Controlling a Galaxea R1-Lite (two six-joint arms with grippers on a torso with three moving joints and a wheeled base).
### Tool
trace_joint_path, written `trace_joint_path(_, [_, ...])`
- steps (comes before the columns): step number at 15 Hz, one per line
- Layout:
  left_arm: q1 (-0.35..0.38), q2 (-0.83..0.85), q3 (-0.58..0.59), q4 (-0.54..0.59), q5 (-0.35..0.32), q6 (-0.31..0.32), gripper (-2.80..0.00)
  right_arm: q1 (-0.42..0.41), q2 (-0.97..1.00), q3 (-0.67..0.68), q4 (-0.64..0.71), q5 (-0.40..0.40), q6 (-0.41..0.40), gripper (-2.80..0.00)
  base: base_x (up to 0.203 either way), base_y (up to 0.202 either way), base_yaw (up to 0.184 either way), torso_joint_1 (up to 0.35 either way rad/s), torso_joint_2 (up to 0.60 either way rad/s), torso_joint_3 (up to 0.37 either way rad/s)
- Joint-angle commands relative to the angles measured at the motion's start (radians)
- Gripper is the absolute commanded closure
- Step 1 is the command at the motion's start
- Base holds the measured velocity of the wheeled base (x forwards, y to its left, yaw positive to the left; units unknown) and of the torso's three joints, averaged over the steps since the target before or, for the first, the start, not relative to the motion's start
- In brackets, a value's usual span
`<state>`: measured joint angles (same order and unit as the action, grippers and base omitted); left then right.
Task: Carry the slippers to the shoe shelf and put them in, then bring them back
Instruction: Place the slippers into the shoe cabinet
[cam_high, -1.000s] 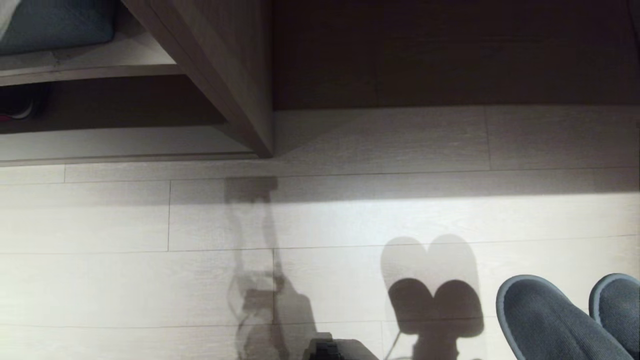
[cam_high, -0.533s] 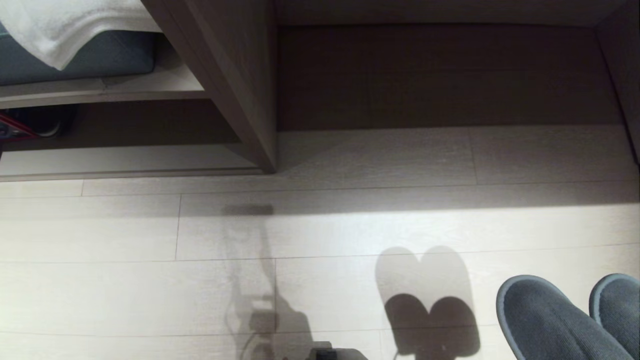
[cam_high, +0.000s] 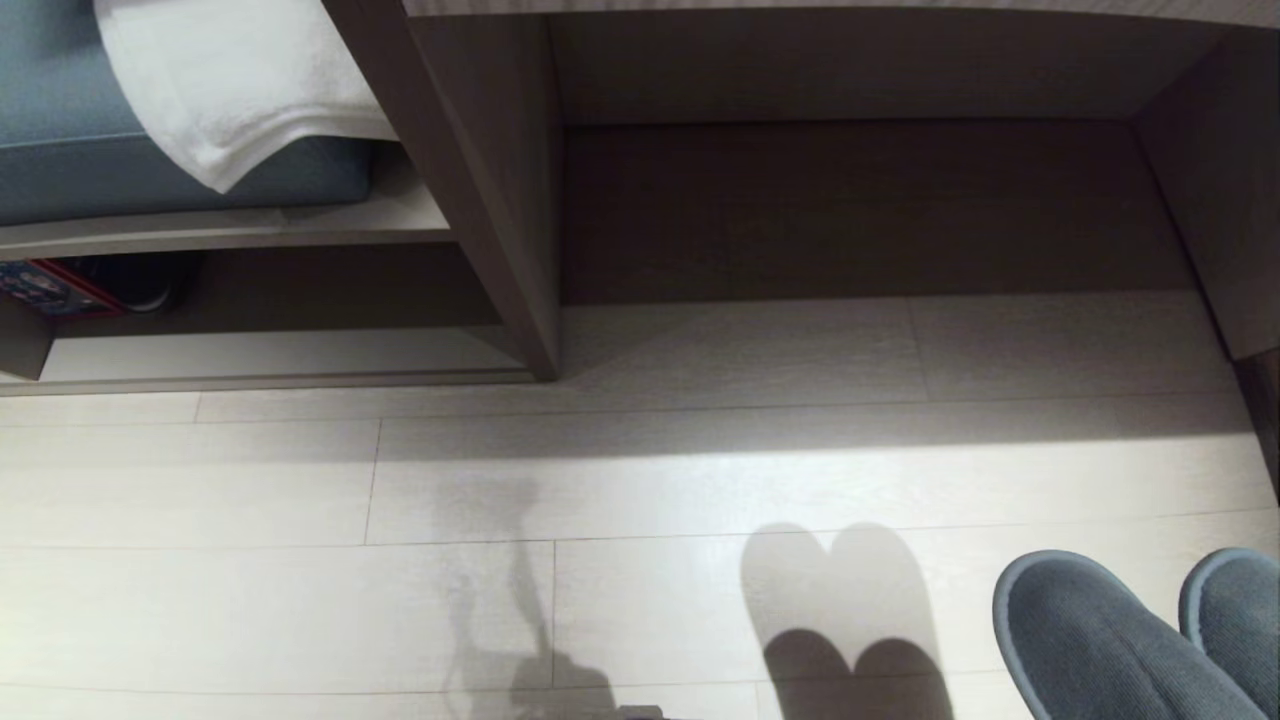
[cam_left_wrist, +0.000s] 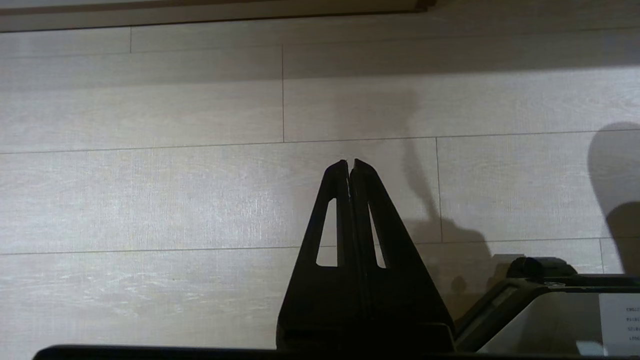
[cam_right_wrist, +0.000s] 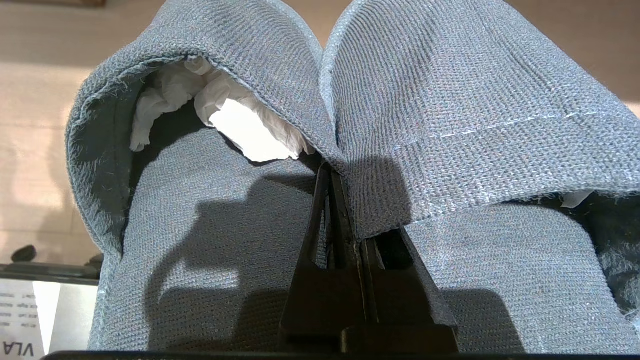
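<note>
The slippers (cam_high: 1090, 640), a blue-grey fabric pair, hang side by side at the lower right of the head view, above the pale plank floor. In the right wrist view my right gripper (cam_right_wrist: 332, 172) is shut on the adjoining inner edges of the slippers (cam_right_wrist: 450, 100); white paper (cam_right_wrist: 240, 125) is stuffed into one toe. My left gripper (cam_left_wrist: 349, 162) is shut and empty, hanging over bare floor. The shoe shelf (cam_high: 250, 365) is the low cubby at the far left, with a pale base board and a slanted side panel (cam_high: 470, 180).
A blue cushion (cam_high: 60, 130) with a white towel (cam_high: 230, 90) lies on top of the shelf. A dark object and a red-blue item (cam_high: 60, 290) sit deep in the cubby. The wide desk kneehole (cam_high: 860, 200) lies straight ahead. My base's edge (cam_left_wrist: 550, 310) shows beside the left gripper.
The whole head view has shifted: the furniture has slid down the picture and more of the cushion, towel and kneehole shows. The slippers keep their place; neither arm has moved.
</note>
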<state>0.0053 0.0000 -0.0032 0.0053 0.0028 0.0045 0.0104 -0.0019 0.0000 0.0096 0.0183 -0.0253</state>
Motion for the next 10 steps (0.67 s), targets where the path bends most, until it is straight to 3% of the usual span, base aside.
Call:
trace_joint_path(1, [0.001, 0.000, 0.000, -0.001, 0.000, 0.000, 0.00, 0.000, 0.002, 0.001, 0.000, 0.001, 0.000, 0.00, 0.000, 0.000, 0.000, 0.003, -0.01, 0.203])
trace_joint_path(10, [0.001, 0.000, 0.000, -0.001, 0.000, 0.000, 0.00, 0.000, 0.002, 0.000, 0.000, 0.001, 0.000, 0.00, 0.000, 0.000, 0.000, 0.002, 0.00, 0.204])
